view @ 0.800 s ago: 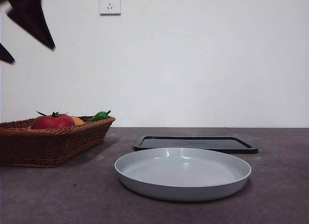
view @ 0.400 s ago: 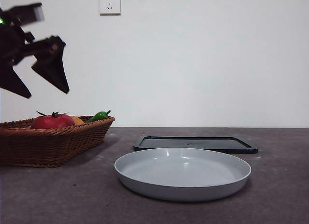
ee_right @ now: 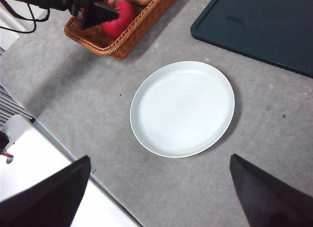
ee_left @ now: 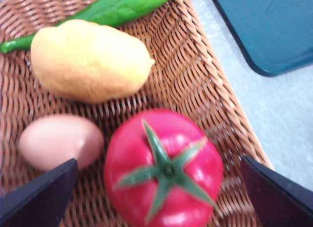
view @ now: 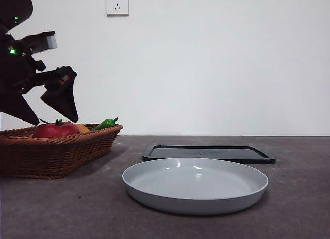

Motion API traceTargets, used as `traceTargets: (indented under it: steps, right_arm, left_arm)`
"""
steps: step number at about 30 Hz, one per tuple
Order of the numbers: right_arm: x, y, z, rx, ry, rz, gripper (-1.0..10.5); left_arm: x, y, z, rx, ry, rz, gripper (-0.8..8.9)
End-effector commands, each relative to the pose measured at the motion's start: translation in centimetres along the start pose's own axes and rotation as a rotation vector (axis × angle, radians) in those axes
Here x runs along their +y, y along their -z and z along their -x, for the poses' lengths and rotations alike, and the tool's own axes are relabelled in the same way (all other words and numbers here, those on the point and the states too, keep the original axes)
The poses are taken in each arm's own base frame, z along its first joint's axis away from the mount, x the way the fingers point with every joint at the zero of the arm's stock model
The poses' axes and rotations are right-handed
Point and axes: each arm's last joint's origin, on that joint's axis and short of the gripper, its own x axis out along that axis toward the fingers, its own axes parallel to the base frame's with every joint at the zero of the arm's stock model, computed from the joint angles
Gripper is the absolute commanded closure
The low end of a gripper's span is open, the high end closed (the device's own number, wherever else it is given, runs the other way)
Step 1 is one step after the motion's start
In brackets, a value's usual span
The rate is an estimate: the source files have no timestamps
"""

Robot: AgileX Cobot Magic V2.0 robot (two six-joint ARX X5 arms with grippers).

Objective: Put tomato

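The glossy red tomato [view: 55,130] [ee_left: 164,168] with its green stem lies in the wicker basket [view: 56,154] [ee_left: 205,90] at the table's left. My left gripper [view: 55,117] [ee_left: 159,160] hangs open just above it, one jaw on each side and neither touching. From high above, the right wrist view shows the tomato [ee_right: 120,14] partly behind the left gripper [ee_right: 95,12]. My right gripper [ee_right: 160,157] is open and empty, far above the table over the grey plate [ee_right: 181,107].
The basket also holds a yellow fruit [ee_left: 88,58], a pale egg [ee_left: 58,141] and a green pepper [ee_left: 117,7]. The grey plate [view: 196,205] sits near the table's middle front, with a dark flat tray [view: 209,153] [ee_right: 259,26] behind it.
The left arm has come down from the top left corner to just above the tomato in the basket. The plate, tray and basket have not moved.
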Motion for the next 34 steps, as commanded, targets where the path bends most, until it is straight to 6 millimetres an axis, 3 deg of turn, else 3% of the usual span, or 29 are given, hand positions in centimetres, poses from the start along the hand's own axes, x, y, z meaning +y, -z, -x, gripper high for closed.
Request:
traceTargets:
  steps: [1,14,20,24,29,34]
  right_arm:
    - [0.2,-0.4,0.3,-0.015,-0.007,0.001,4.9]
    - [0.2,-0.4,0.3,-0.014,-0.007,0.001,4.9]
    - [0.2,-0.4,0.3,-0.015,-0.007,0.002,4.9]
    - [0.2,-0.4,0.3,-0.015,-0.007,0.002,4.9]
    - [0.2,-0.4,0.3,-0.015,-0.007,0.002,4.9]
    - [0.2,-0.4,0.3,-0.016,-0.007,0.003,4.9]
  left_arm:
    - [0.1,-0.4,-0.8,0.000,0.001,-0.022,2.83]
    - [0.1,0.6,-2.6,0.067,0.014,-0.030,2.89]
    - [0.1,0.6,-2.6,0.067,0.014,-0.027,4.69]
    - [0.1,0.4,-2.4,0.063,0.014,-0.021,4.84]
    - [0.0,-0.8,-1.1,0.005,0.009,0.018,4.84]
    - [-0.8,-2.4,2.1,-0.110,0.017,0.013,4.84]
